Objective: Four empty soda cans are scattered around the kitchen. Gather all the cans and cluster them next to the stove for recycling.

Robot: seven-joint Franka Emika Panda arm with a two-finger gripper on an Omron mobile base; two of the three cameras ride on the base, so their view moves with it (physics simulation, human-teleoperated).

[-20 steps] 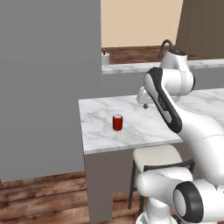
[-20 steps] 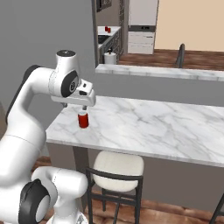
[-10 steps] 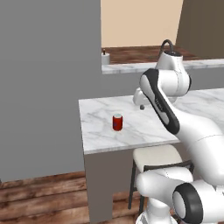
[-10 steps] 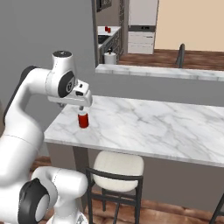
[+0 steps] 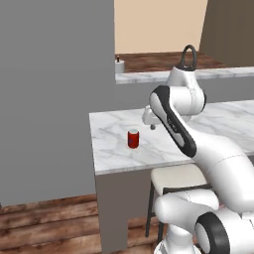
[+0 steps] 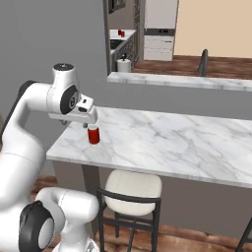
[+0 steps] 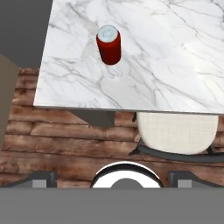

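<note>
1 small red soda can with a silvery top (image 7: 108, 44) stands upright on the white-grey marble island counter (image 5: 208, 124), near its left front corner. The two-finger gripper (image 6: 90, 118) hangs short of the counter's front edge, higher than the can, apart from it, jaws spread wide and apparently empty. A cream-cushioned stool (image 6: 133, 186) sits below the counter.

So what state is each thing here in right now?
Can: upright on the counter, untouched.
Gripper: open, empty, well in front of the can.
Counter: holds just that one can.
Stool: tucked under the counter.
</note>
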